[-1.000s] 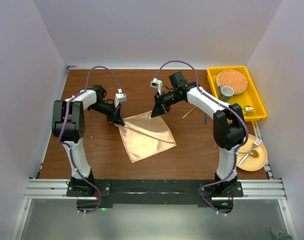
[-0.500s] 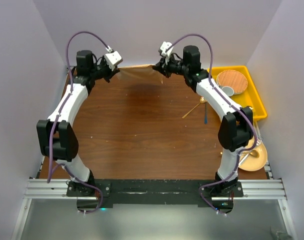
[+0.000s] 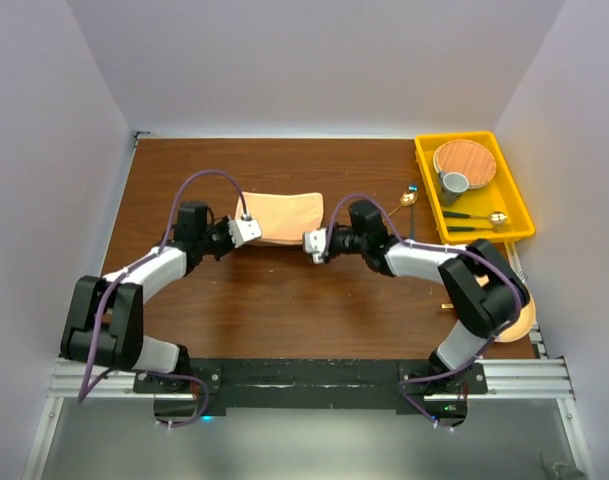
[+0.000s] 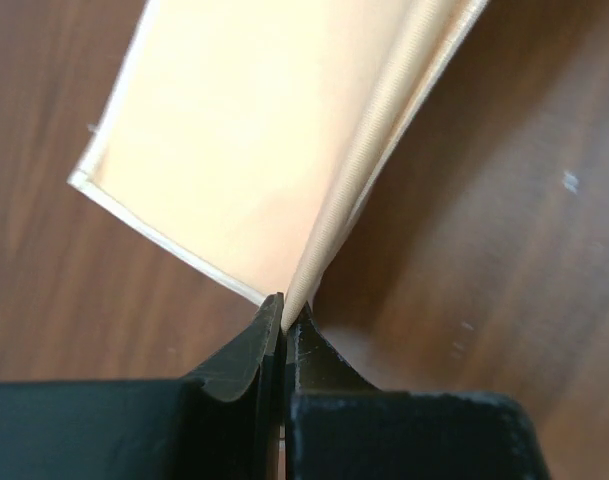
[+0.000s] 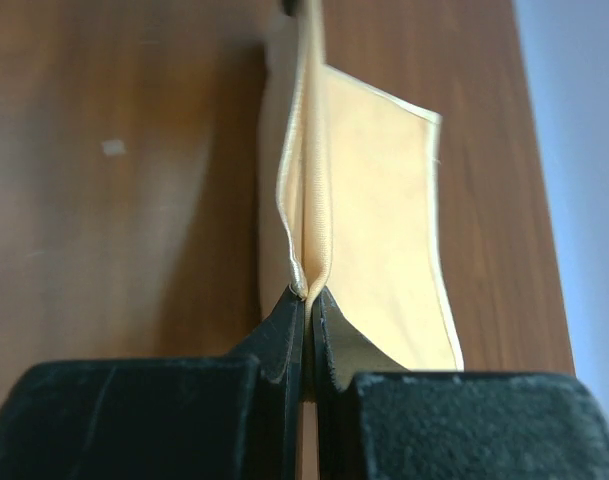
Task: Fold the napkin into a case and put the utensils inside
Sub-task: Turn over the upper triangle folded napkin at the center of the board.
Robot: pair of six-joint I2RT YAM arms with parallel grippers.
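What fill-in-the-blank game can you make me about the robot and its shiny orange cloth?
1. Counting the left hand and the right hand, the napkin is pinched by ____ hands.
2. The round plate sits in a tray coloured ____.
3. The table under the napkin is coloured ____.
Missing words: two, yellow, brown.
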